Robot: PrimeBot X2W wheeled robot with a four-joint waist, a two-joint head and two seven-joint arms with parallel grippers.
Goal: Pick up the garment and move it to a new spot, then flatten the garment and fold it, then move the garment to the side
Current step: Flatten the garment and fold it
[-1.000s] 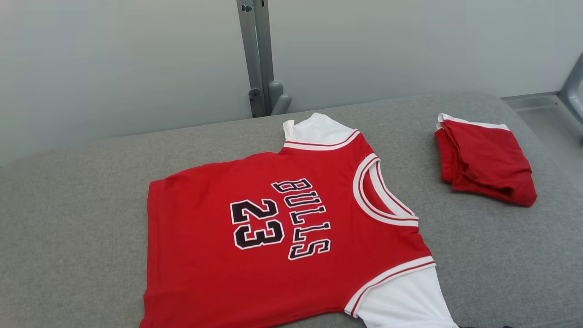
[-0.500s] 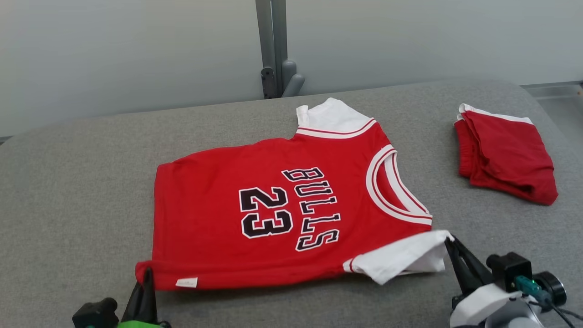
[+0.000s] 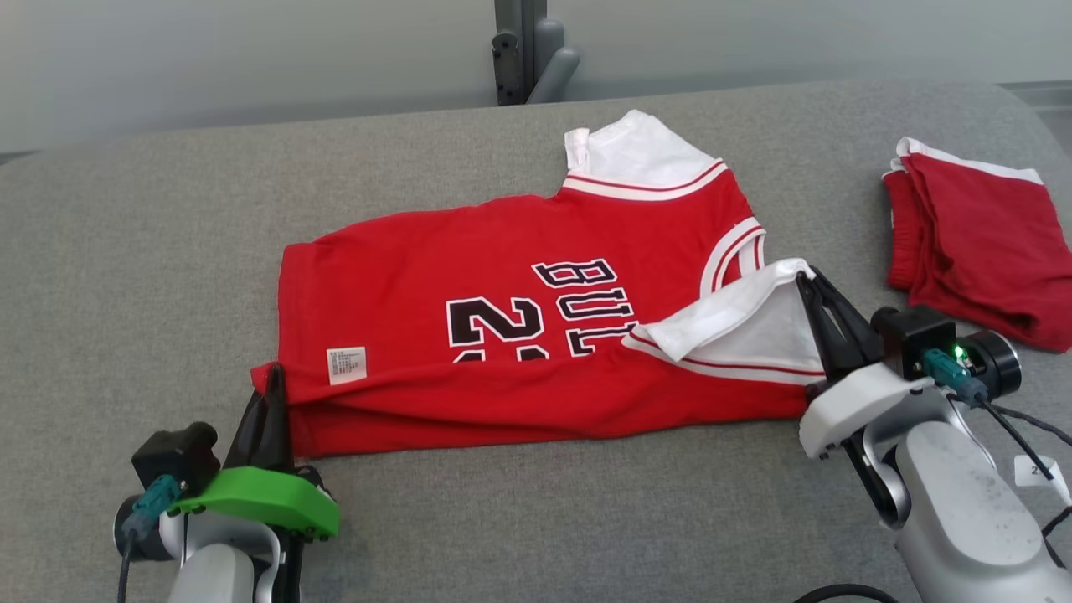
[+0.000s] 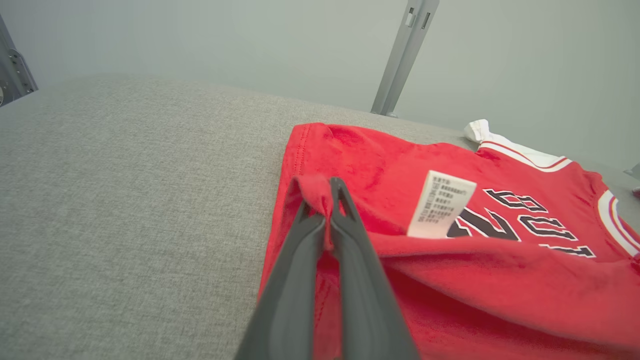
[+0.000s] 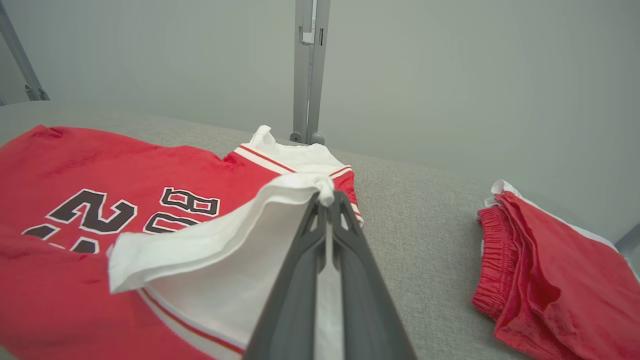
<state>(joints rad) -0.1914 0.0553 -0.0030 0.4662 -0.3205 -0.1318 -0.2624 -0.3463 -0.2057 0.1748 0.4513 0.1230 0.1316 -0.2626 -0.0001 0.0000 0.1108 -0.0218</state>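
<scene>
- Head view: A red Bulls jersey (image 3: 419, 268) lies at the centre of a grey padded table (image 3: 126, 251), collar toward 3 o'clock and hem toward 9 o'clock. Its near edge is lifted and doubled over the number.
- At the jersey's 7 o'clock, the left gripper (image 3: 272, 381) is clenched on the hem corner (image 3: 266, 374), and a care label (image 3: 346, 365) shows face-up just beside it.
- At the jersey's 3 o'clock, the right gripper (image 3: 811, 285) is pinched tight on the white sleeve (image 3: 737, 322), which is held up over the collar.
- Folded red shorts (image 3: 980, 243) rest apart from the jersey at 3 o'clock. A grey metal post (image 3: 519, 50) stands behind the table at 12 o'clock.
- Left wrist view: The two dark fingers meet on a small fold of the red hem corner, with cloth nipped between their tips. The care label stands up at 3 o'clock from the tips, beside the black number. Bare table runs off toward 9 o'clock.
- Right wrist view: The fingers close together on the edge of the white sleeve, which drapes down toward 8 o'clock across the lettering. The shorts lie at 4 o'clock, well clear, and the post rises at 12 o'clock.
</scene>
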